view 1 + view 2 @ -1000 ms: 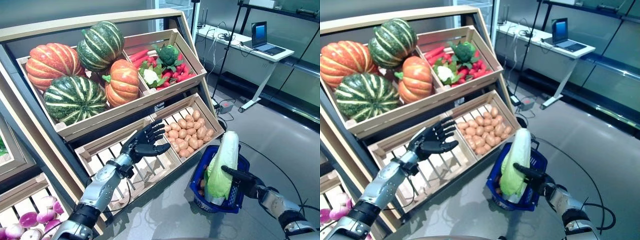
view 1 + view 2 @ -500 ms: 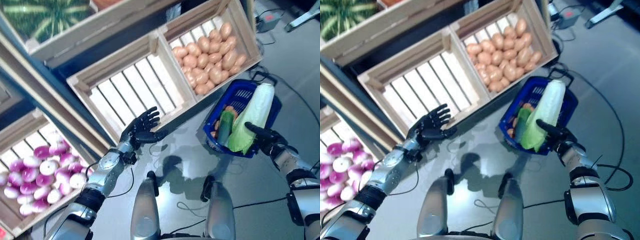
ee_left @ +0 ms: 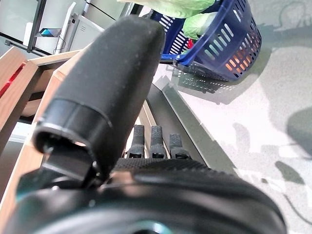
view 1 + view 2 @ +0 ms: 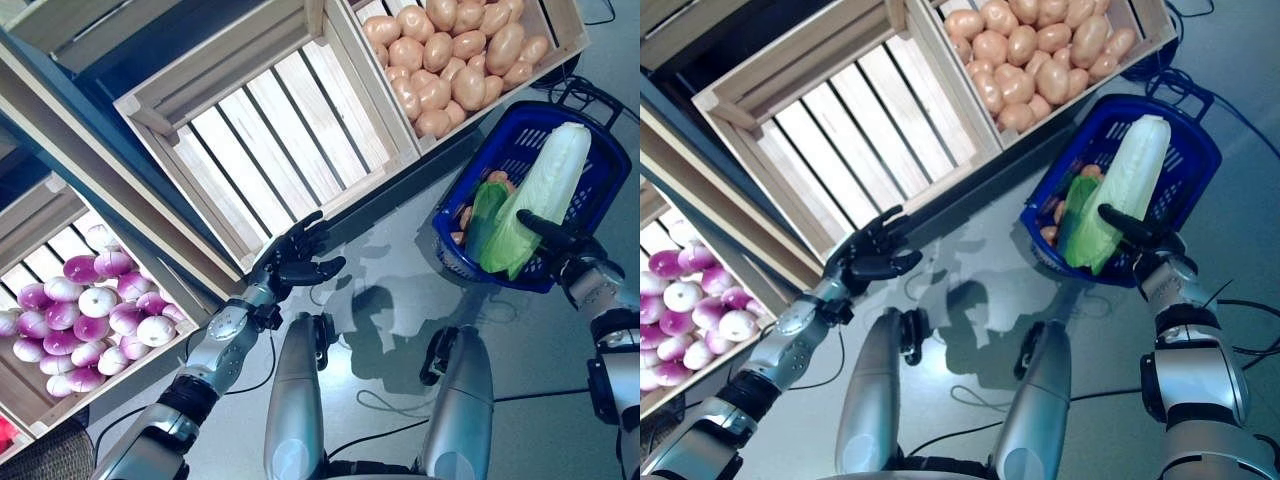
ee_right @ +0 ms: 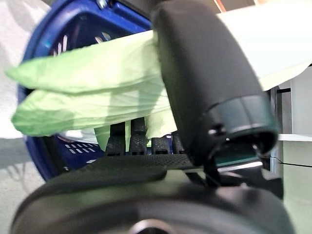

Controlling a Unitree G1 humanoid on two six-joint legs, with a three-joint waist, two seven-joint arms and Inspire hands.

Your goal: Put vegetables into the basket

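The blue plastic basket (image 4: 612, 190) stands on the grey floor in front of the wooden stand. A long pale-green napa cabbage (image 4: 548, 185) lies slanted across the basket's opening. My right hand (image 4: 562, 240) is at the basket's near rim, with the thumb over the cabbage's leafy end and the fingers under it. The right wrist view shows the thumb (image 5: 204, 73) pressed across the cabbage (image 5: 92, 83). A dark green long vegetable (image 4: 483, 215) and orange pieces (image 4: 497, 180) lie in the basket. My left hand (image 4: 297, 266) is open and empty, low by the front of the slatted crate.
The wooden stand's slatted crate (image 4: 260, 140) is beside my left hand, with another crate (image 4: 560, 40) just behind the basket. A lower crate (image 4: 60, 240) sits at the far left. Grey floor (image 4: 400, 300) lies between my hands.
The camera has tilted down, so the whole picture shifted. My right hand still holds the cabbage at the basket, now slanted lower. My left hand stays open near the slatted crate.
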